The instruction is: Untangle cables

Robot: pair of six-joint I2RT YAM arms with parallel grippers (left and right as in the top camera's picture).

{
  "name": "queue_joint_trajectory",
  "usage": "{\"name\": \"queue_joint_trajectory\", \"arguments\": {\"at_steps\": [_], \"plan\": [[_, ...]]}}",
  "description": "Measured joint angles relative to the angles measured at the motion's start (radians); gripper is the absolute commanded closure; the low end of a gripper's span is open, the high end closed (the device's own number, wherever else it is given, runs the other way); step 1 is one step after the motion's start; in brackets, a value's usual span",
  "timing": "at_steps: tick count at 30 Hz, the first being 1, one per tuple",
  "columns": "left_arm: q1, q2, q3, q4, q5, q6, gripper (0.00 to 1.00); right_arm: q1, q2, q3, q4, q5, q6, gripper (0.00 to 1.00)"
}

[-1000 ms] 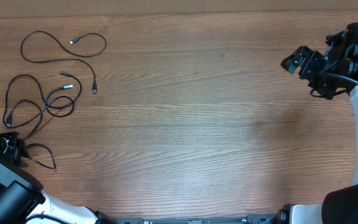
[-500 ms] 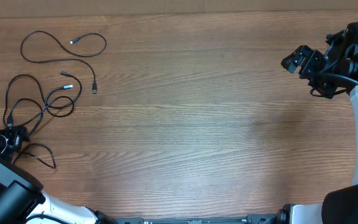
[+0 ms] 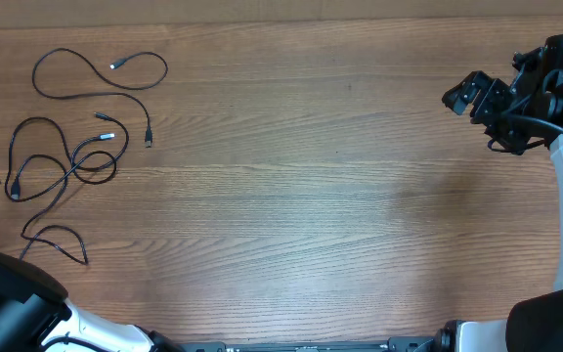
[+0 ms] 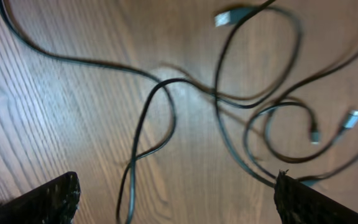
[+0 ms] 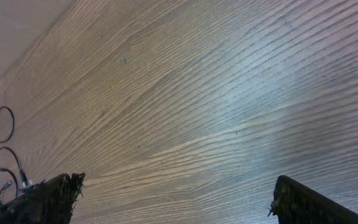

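left jaws: left gripper (image 4: pixel 179 199) stood wide open, its fingertips (image 4: pixel 42 199) at the bottom corners of the wrist view, with only wood and cord between them and nothing held.
right jaws: right gripper (image 5: pixel 176 199) was just as wide open and empty, hanging over bare wood near the right edge of the table (image 3: pixel 311 196).
left gripper place: at the table's left edge, just beside the cords; whether it touched any could not be told.
cables: the cables (image 3: pixel 66 168) lay on the left part of the table, well apart from the right gripper.
nearest loop: a small loose loop (image 3: pixel 57 228) lay closest to the robot's side.
tangle: beyond it, several loops crossed over one another.
plugs: silver-tipped plugs (image 4: pixel 227 17) showed at cord ends, blurred in the left wrist view.
farthest cord: the far cable (image 3: pixel 164 68) lay in one open curve, seemingly clear of the tangle.
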Motion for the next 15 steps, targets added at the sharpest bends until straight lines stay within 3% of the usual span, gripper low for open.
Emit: {"name": "queue_joint_trajectory", "arguments": {"at_steps": [11, 15], "plan": [[-0.163, 0.0, 0.027, 0.095, 0.214, 0.186, 0.0, 0.0, 0.0, 0.0, 0.01, 0.0, 0.0, 0.0], [-0.256, 0.0, 0.027, 0.096, 0.189, 0.22, 0.02, 0.0, 0.0, 0.0, 0.009, 0.0, 0.0, 0.0]]}}
